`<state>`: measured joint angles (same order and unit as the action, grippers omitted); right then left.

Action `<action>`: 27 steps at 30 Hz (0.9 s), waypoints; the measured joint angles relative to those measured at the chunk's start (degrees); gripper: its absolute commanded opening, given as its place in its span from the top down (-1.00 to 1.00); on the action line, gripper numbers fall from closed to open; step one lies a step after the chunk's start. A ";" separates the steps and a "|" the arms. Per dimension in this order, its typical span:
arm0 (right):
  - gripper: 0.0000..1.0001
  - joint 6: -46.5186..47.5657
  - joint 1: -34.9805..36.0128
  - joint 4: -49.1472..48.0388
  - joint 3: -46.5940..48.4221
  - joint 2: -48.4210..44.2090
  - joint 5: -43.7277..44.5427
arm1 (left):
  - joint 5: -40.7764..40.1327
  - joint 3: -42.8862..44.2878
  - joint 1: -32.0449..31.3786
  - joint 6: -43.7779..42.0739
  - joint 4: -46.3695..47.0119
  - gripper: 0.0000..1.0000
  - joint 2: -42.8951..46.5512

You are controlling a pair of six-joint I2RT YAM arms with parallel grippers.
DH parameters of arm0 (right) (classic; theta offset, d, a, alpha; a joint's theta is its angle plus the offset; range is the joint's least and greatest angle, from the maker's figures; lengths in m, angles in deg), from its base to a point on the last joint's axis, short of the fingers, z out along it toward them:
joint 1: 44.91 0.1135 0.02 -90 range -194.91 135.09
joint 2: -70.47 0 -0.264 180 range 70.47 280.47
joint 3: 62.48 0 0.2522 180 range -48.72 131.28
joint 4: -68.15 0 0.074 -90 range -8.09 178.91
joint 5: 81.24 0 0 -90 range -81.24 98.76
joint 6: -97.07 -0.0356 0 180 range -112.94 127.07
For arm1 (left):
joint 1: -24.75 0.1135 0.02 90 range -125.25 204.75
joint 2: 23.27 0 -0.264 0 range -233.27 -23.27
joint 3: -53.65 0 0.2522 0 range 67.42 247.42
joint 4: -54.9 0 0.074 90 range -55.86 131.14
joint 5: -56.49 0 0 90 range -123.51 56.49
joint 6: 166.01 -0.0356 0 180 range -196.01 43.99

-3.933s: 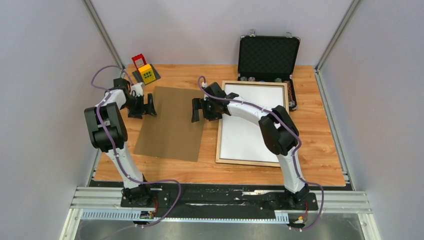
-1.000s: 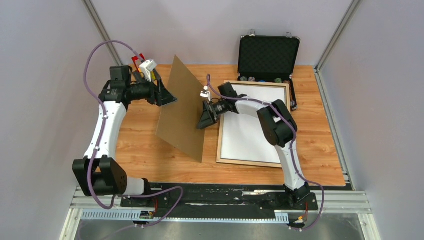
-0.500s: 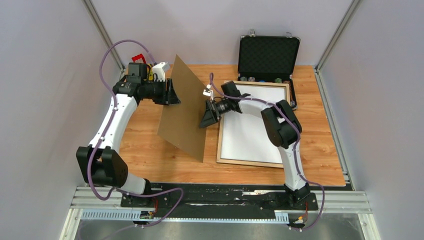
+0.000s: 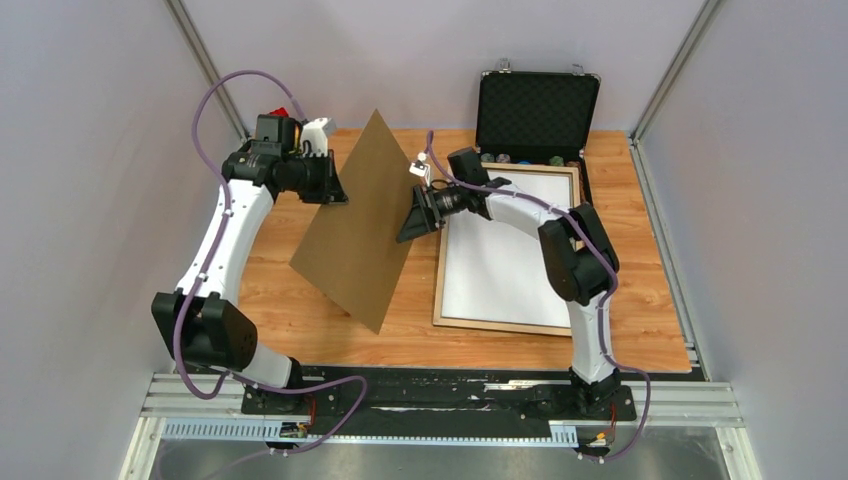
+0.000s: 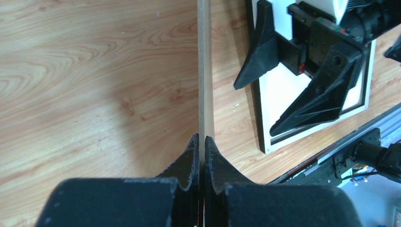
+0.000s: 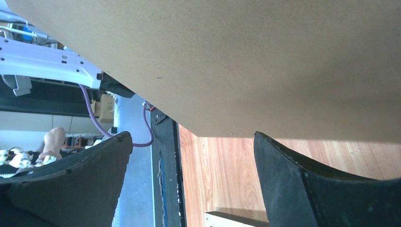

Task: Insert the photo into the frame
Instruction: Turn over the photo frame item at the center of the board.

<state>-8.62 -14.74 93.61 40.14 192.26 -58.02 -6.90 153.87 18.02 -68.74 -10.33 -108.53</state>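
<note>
Left wrist view: left hand (image 5: 201, 141) pinches brown board (image 5: 204, 71); right hand (image 5: 256, 109) gapes wide.

Left of centre, a thin flat brown hardboard sheet (image 4: 355, 225), up off its face and tilted, one corner high toward the far side, another low toward the near edge; plain and unmarked in the right wrist view, only a pale thin edge in the left wrist view. Far right, an open black hard case (image 4: 538, 105), dimpled dark foam in its upright lid, round chips (image 4: 505, 157) in a row along its base. Far left, a small red plastic piece (image 4: 287, 113), mostly hidden. Underneath, an orange-brown wood-grain table (image 4: 270, 290). Along the near edge, silver aluminium rails (image 4: 700, 405). Plain grey walls (image 4: 420, 50) on three sides.
</note>
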 measured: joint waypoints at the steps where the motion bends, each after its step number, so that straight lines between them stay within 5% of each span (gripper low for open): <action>1: -0.96 -0.63 0.00 0.00 0.00 -0.74 0.85 | -0.66 0.90 -0.02 -0.04 -0.96 1.00 0.00; 13: -0.98 -5.88 -0.28 -0.13 0.00 -8.66 8.26 | -10.67 7.48 -0.11 -1.73 -7.87 0.97 -0.04; 27: -1.00 -13.68 -1.11 -1.25 1.60 -8.37 10.84 | -10.01 9.68 -0.04 -1.92 -8.26 -0.05 -0.44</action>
<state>-22.30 -15.85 92.37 41.74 183.89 -47.18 -16.91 163.55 17.98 -70.66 -18.59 -108.97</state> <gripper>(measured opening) 0.998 0.416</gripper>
